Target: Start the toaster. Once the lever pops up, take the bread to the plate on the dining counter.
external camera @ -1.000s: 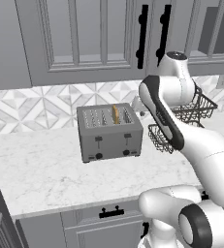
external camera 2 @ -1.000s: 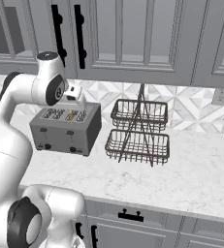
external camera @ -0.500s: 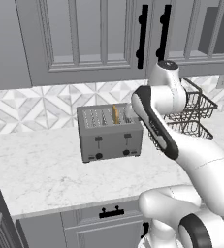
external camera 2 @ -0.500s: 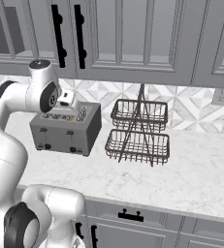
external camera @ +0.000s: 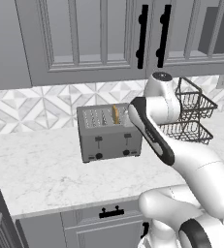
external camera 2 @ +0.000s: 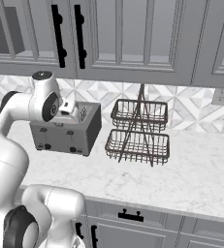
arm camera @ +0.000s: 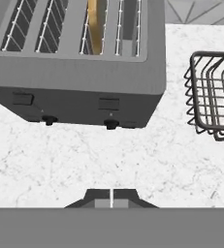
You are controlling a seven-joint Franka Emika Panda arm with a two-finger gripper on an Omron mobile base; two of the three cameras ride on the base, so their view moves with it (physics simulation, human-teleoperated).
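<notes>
**Pincer closed above the front of the toaster, before the lever is pressed.**
On the counter (external camera: 40, 169), the toaster (external camera: 108, 134) is seen with the bread (external camera: 115, 114) upright in a right-hand slot; a wire basket rack (external camera 2: 140, 131) stands just beside it. The pincer (arm camera: 111, 197), wide open a second ago, is now shut on nothing and has been swung nearer, which suggests a closed-tip push on the right lever (arm camera: 108, 103).

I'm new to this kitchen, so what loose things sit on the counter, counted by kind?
toaster: 1
bread slice, in a toaster slot: 1
wire basket rack, two tiers: 1
dark rounded object, partly in view: 1
Total: 4
</notes>
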